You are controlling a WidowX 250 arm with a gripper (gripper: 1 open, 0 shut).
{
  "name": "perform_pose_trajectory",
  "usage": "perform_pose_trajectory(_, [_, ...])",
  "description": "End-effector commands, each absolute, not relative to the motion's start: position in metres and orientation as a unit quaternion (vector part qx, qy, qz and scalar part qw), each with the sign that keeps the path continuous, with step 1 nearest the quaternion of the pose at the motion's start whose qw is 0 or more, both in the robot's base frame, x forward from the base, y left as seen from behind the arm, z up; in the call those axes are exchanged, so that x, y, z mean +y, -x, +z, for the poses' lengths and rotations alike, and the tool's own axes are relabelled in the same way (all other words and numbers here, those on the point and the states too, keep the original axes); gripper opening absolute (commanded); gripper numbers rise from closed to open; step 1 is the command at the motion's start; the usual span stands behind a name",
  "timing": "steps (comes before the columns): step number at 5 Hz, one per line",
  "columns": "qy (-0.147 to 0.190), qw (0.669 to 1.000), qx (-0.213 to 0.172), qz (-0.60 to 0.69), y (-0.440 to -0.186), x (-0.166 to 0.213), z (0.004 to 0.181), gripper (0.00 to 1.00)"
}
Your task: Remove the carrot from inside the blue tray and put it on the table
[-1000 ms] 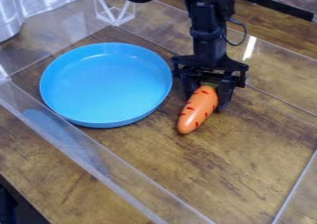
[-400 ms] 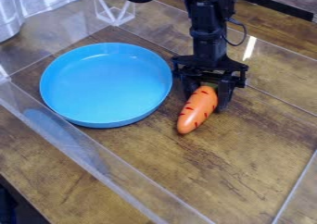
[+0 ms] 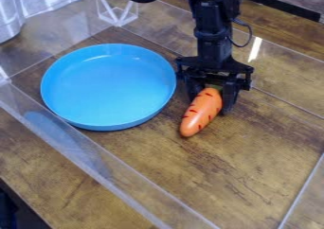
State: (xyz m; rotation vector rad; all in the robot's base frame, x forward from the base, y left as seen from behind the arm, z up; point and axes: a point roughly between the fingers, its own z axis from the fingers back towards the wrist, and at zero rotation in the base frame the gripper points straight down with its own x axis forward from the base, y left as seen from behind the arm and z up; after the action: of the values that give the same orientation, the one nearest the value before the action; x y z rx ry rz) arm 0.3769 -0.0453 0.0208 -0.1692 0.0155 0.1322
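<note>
The orange carrot [image 3: 196, 117] lies on the dark wood table [image 3: 253, 171], just right of the round blue tray [image 3: 108, 83], which holds nothing. My gripper [image 3: 211, 95] points straight down over the carrot's upper end. Its black fingers [image 3: 183, 89] stand on either side of that end with a gap to each, so it is open. The carrot's thin tip points toward the front left, close to the tray's rim. Its leafy top is partly hidden by the gripper.
A clear plastic sheet or wall [image 3: 76, 143] runs diagonally along the front left of the table. A transparent container [image 3: 26, 10] sits in the back left corner. A bright glare spot [image 3: 255, 49] lies on the wood behind the gripper.
</note>
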Motion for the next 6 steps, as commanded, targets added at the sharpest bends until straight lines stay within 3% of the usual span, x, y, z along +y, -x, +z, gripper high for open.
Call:
perform_pose_trajectory(1, [0.079,0.995,0.05,0.047,-0.3558,-0.0557,0.0009,0.0])
perform_pose_trajectory(4, [0.077,0.994,0.069,0.036,-0.3493,-0.0596,-0.0026,0.0])
perform_pose_trajectory(5, [0.071,0.994,0.071,0.034,-0.3545,-0.057,-0.0035,1.0])
perform_pose_trajectory(6, [0.066,0.994,0.075,0.034,-0.3578,-0.0549,-0.0025,0.0])
